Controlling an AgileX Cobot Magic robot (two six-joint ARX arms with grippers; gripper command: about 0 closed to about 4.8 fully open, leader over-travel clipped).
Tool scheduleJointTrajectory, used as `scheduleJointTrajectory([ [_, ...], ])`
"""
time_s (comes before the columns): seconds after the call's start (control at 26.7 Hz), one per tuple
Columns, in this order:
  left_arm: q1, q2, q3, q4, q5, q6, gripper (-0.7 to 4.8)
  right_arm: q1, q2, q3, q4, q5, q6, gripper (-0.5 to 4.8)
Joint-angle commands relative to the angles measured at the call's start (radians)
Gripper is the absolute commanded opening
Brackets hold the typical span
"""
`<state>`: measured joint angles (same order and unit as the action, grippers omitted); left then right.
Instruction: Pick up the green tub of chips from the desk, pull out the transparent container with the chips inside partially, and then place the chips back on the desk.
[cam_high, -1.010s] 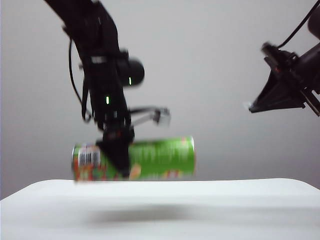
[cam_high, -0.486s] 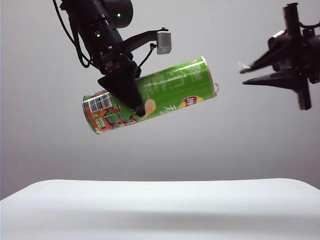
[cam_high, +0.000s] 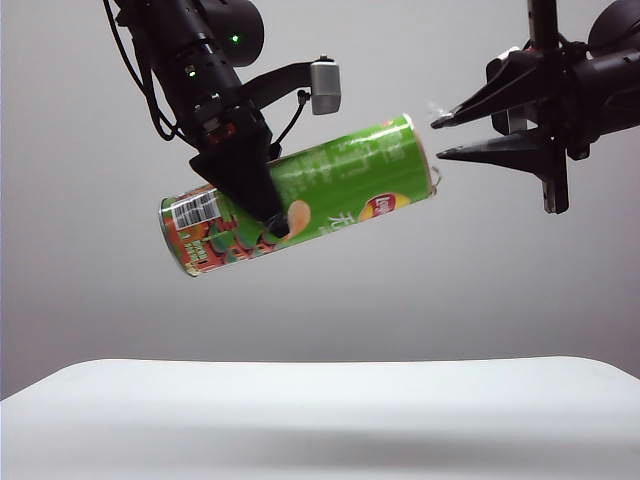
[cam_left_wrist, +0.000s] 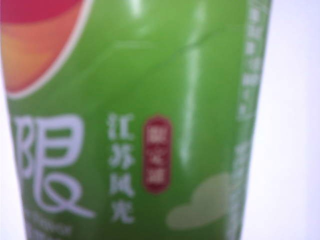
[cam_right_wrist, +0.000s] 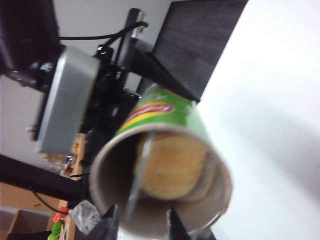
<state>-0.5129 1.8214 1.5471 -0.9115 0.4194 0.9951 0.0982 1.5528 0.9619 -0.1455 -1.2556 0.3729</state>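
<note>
Tub held aloft, open end facing the right gripper's parted jaws

The right gripper (cam_high: 436, 139), at about 2 o'clock in the exterior view, stands with its two fingers spread and empty, their tips just beside the raised open mouth of the green tub of chips (cam_high: 300, 195). The left gripper (cam_high: 262, 205) is clamped across the tub's middle, at about 10 o'clock, holding it tilted and well above the desk (cam_high: 320, 410). In the right wrist view the chips (cam_right_wrist: 170, 165) sit inside the transparent container (cam_right_wrist: 137, 172), whose thin rim is hard to make out. The risk, as judged from here: the fingers may close on the tub's wall instead of the tray's rim, or crush chips; a hard pull could also twist the tub in the left gripper's hold and let it drop.
</note>
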Motion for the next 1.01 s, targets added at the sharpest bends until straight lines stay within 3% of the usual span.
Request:
scheduleJointTrajectory([
  [0.04,-0.004,-0.006,0.003,0.010,0.033,-0.001,2.58,0.013,-0.005,0.003,0.030,0.010,-0.001,1.21],
  [0.64,-0.037,-0.001,0.002,0.048,0.056,-0.009,2.55,0.082,-0.002,0.002,0.146,0.036,0.095,1.15],
  [0.79,-0.037,-0.001,0.002,0.049,0.056,-0.026,2.55,0.082,-0.002,0.002,0.143,0.057,0.093,0.05],
  [1.01,-0.037,-0.002,0.002,0.024,0.048,-0.042,2.55,0.081,-0.002,0.002,0.142,0.107,0.063,-0.05],
])
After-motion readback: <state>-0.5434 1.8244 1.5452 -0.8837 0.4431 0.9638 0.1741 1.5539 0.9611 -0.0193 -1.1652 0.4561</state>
